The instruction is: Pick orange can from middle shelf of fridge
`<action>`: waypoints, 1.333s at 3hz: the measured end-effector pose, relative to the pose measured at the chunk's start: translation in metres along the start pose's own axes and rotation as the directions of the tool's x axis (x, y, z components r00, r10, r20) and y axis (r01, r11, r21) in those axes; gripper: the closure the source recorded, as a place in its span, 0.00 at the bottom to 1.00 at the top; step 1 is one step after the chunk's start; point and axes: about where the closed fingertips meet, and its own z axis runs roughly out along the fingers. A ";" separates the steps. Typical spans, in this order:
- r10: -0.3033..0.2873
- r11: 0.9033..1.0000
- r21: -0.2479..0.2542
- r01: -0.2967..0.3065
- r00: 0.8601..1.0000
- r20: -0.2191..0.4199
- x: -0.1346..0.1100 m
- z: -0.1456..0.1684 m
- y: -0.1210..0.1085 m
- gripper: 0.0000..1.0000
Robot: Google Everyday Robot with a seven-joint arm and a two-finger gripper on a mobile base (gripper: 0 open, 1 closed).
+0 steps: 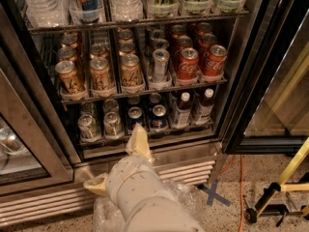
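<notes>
Several orange cans stand in three lanes on the left of the middle shelf [145, 94]; the front ones are the left [69, 76], the centre [100, 73] and the right [130, 70]. My gripper [113, 155] is below them, in front of the fridge's base grille [188, 170] and the bottom shelf. It is open and empty. One cream finger [138, 141] points up toward the bottom shelf and the other finger [94, 183] points left. The fridge door is open.
A slim silver can [160, 64] and red Coca-Cola cans [187, 63] fill the shelf's right side. Water bottles [124, 1] sit above; blue cans [157, 117] and small bottles [182, 109] below. The open glass door [270, 81] stands at right. A blue floor cross [215, 195] and a yellow stand [285, 182] are nearby.
</notes>
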 end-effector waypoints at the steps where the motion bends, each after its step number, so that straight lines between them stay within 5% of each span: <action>1: -0.012 0.995 0.101 0.020 0.997 -0.071 0.006 0.003 -0.001 0.00; 4: -0.012 0.971 0.236 0.038 0.994 -0.109 -0.008 0.062 -0.026 0.00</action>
